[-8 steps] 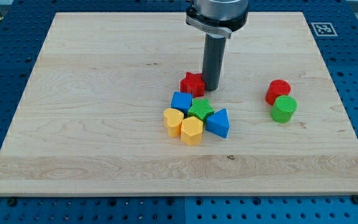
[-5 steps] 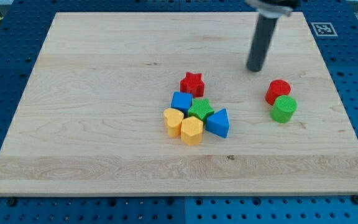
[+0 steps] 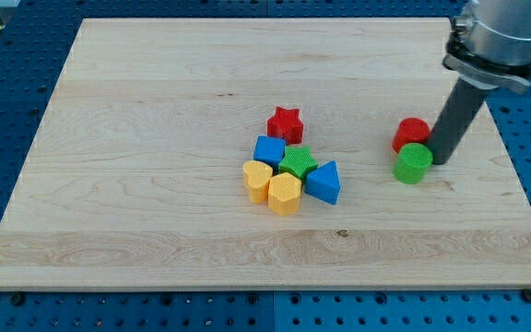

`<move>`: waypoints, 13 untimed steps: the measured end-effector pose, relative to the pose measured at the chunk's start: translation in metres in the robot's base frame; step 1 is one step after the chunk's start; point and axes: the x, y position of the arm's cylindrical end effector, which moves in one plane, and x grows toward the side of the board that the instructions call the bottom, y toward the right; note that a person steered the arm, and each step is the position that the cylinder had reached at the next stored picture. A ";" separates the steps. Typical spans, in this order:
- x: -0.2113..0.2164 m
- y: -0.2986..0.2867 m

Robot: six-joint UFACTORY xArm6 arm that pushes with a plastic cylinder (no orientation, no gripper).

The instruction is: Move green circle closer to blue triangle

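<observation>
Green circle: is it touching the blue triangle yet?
No: the green circle sits apart at the view's right of the blue triangle, with my tip beside it.

- green circle [image 3: 414, 163], ribbed top
- red cylinder [image 3: 412, 134]
- red star [image 3: 285, 123]
- blue triangle [image 3: 324, 181]
- blue cube [image 3: 268, 150]
- green star [image 3: 298, 163]
- yellow heart [image 3: 257, 179]
- yellow hexagon [image 3: 284, 193]
- bench [image 3: 155, 138], pale wood grain
- my tip [image 3: 439, 160], dark

Green circle [image 3: 414, 162] upright, view's right; blue triangle [image 3: 324, 181] central cluster, well apart.

Bright even light, soft shadows, sharp
</observation>
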 end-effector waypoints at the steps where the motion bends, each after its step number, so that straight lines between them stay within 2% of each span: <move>1: 0.000 -0.025; 3: 0.001 -0.052; 5: 0.001 0.027; 6: 0.005 0.037; 7: 0.029 0.015; 9: 0.046 -0.049; 13: 0.046 -0.089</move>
